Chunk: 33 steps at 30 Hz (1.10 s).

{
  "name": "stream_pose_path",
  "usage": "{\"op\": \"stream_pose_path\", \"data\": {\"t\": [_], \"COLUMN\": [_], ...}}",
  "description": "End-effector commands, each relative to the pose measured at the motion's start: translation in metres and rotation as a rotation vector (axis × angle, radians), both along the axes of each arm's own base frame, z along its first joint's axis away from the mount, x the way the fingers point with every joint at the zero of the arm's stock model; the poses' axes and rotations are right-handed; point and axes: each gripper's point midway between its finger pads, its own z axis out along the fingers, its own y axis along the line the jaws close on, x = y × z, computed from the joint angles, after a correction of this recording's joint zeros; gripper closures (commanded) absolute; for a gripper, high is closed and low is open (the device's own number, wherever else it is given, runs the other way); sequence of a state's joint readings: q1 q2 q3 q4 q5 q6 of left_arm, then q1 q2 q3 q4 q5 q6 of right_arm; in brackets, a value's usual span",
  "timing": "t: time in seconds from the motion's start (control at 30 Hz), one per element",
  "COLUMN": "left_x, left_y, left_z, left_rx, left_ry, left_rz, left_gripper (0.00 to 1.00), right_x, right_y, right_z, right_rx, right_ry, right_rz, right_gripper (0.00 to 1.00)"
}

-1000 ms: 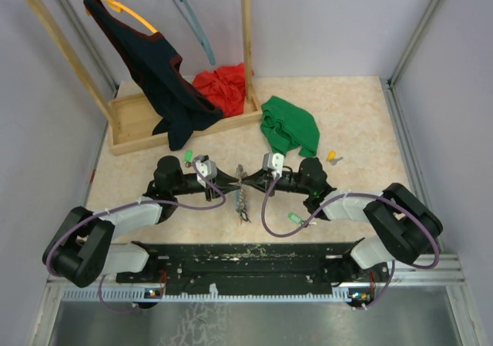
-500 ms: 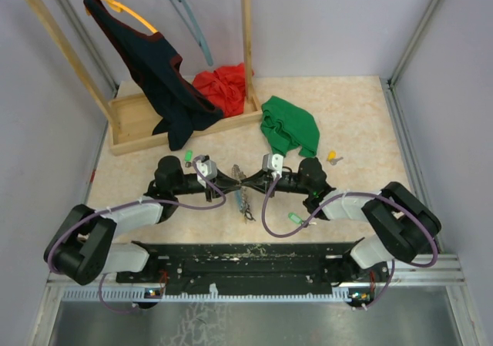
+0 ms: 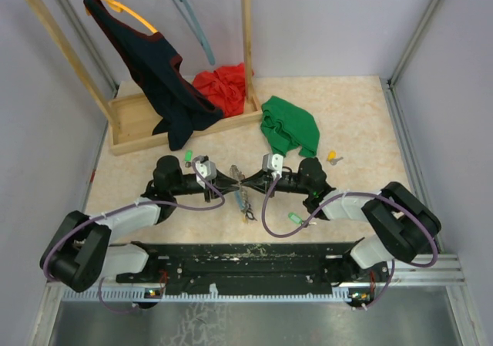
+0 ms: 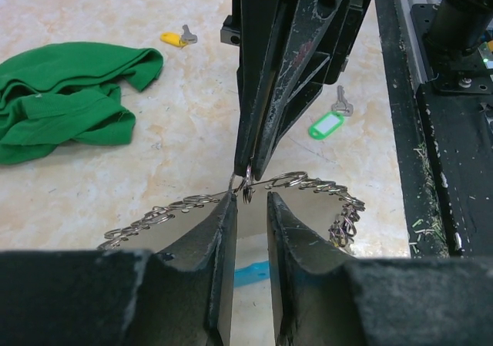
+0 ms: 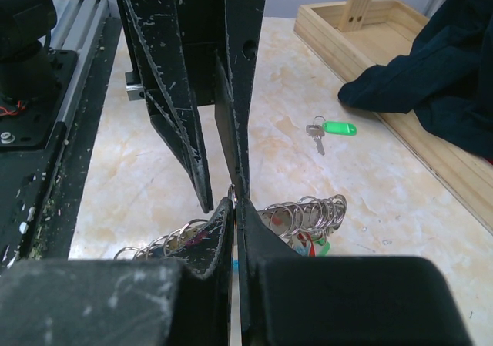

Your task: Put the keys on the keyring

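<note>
Noting, against the frame one second back, a small slide of the left arm's rear elbow toward the near-left corner, and a slight swing of the dangling ring cluster's near end to the right.

Logging layout, big to small.
- Lying under everything: pale marbled tabletop.
- Standing at far left: light wooden clothes rack, carrying a dark navy garment, with a crumpled red cloth sitting at its base.
- Lying just right of the rack: crumpled green cloth.
- Meeting tip to tip at table centre: left gripper and right gripper.
- Reading right jaws as clenched flat together, pinching the large silver wire keyring at a small loop.
- Reading left jaws as parted by a narrow gap, straddling that pinch point, squeezing nothing visible.
- Hanging between both grippers: the keyring, strung with many small rings, its light-blue curved plastic segment showing below the left fingers.
- Lying loose on the tabletop: green-tagged silver key by the right arm, green-tagged silver key by the left arm, and yellow-tagged silver key right of the green cloth.
</note>
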<state>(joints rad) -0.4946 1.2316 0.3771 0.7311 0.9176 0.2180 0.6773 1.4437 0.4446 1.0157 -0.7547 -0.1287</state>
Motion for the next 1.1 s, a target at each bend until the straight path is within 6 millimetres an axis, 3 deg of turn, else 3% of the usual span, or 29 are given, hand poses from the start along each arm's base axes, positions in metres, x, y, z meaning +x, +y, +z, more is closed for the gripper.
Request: {"op": "stream_pose_path", "data": {"t": [0.0,1.07], "left_x": [0.0043,0.0008], "left_y": [-0.0034,-0.0072], "left_z": [0.0023,0.0054], "left_rx": [0.003,-0.023], "left_ry": [0.003,0.017], "left_rz": [-0.021,-0.055], "left_gripper": [0.73,0.88], "right_x": [0.0011,-0.0017], "right_y": [0.0023,0.0069], "right_z": [0.0283,0.0245], "right_rx": [0.068,0.048], "right_ry": [-0.080,-0.053], "right_rz": [0.018,0.059], "right_gripper": [1.00,1.00]}}
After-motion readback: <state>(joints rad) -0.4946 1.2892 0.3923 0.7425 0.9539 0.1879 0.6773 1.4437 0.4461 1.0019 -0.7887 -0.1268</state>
